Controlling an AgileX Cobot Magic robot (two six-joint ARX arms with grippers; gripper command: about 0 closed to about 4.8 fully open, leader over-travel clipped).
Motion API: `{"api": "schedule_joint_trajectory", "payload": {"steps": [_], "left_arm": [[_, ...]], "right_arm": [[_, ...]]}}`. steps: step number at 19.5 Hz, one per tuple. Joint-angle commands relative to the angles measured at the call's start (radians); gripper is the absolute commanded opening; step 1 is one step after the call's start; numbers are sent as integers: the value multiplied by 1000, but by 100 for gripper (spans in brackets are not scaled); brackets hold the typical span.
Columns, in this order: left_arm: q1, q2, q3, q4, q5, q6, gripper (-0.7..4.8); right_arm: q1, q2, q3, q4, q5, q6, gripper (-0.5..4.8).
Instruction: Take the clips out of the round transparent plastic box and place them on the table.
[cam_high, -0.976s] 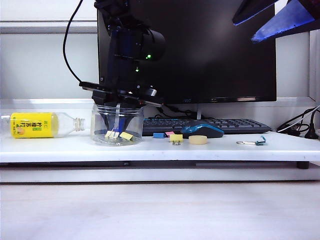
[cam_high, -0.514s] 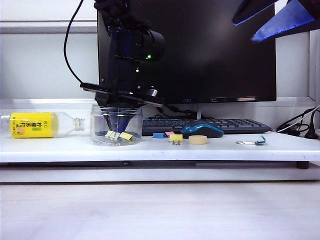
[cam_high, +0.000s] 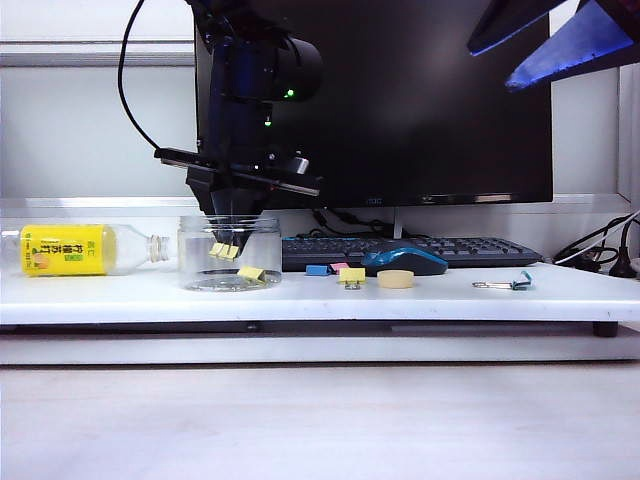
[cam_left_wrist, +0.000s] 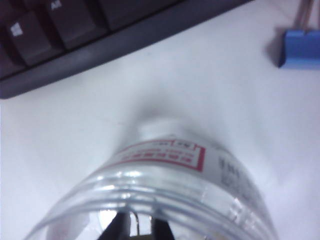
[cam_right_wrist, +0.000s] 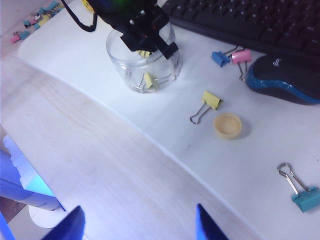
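I am lifting my left gripper (cam_high: 229, 243), pinched on a yellow clip (cam_high: 224, 250), straight toward twelve o'clock out of the jar (cam_high: 229, 253), higher than a second ago, leaving one clip (cam_high: 252, 273) at its five o'clock on the jar's floor, while my right gripper (cam_right_wrist: 137, 220) is hanging spread wide, far off.

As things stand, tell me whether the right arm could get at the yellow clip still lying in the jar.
Probably not yet. The left claw hangs in the round transparent plastic box, gripping a clip above the yellow clip on its floor, blocking the mouth. The right claw is open, high and far right.
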Motion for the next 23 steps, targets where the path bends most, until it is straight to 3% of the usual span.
{"api": "schedule_joint_trajectory", "payload": {"steps": [1, 9, 15, 23], "left_arm": [[-2, -39, 1, -6, 0, 6, 17], [-3, -195, 1, -13, 19, 50, 17], [-15, -247, 1, 22, 205, 53, 17], [-101, -230, -1, 188, 359, 110, 17]], "right_arm": [[1, -1, 5, 10, -1, -3, 284], [-1, -2, 5, 6, 101, -24, 284], [-18, -2, 5, -8, 250, -24, 284], [-179, -6, 5, -17, 249, -3, 284]]}}
